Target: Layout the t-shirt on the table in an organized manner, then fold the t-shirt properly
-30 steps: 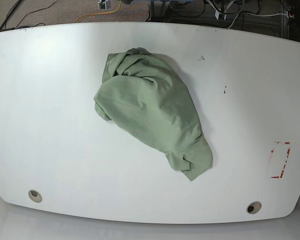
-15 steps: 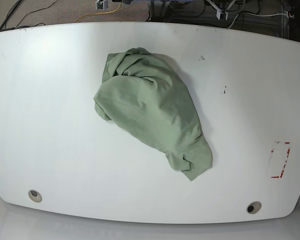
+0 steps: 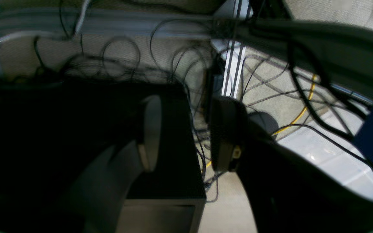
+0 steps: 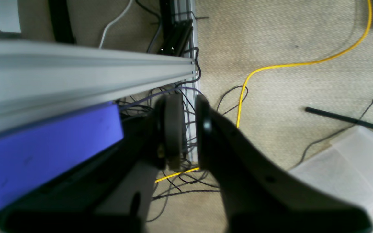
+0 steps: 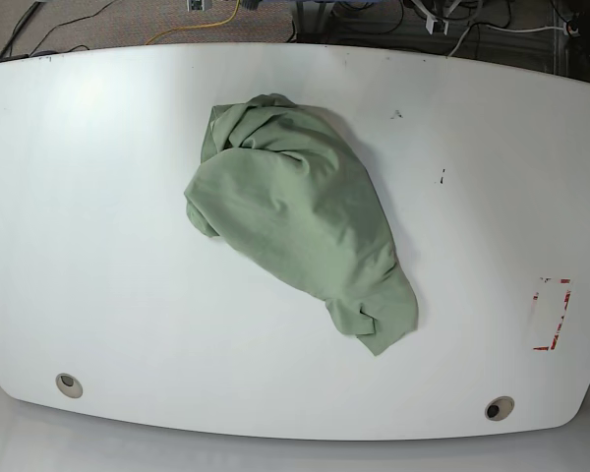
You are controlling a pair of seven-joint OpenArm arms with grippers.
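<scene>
The t-shirt [image 5: 295, 221] lies as a crumpled pale green heap near the middle of the white table [image 5: 98, 246], running from upper left to lower right. No collar, placket or logo shows. Neither gripper appears in the base view. In the left wrist view my left gripper [image 3: 186, 132] is open and empty, off the table, above floor cables. In the right wrist view my right gripper [image 4: 189, 129] has its jaws almost together with nothing between them, also over the floor.
Two grey grommet holes [image 5: 69, 384] [image 5: 498, 407] sit near the table's front edge. A red tape rectangle [image 5: 554, 315] is at the right. An aluminium rail [image 4: 76, 68], a yellow cable [image 4: 261, 72] and a clear plastic box [image 4: 351, 161] are by the right gripper.
The t-shirt has not moved. A small pale object beyond the table's far edge has slid up partly out of the base view.
</scene>
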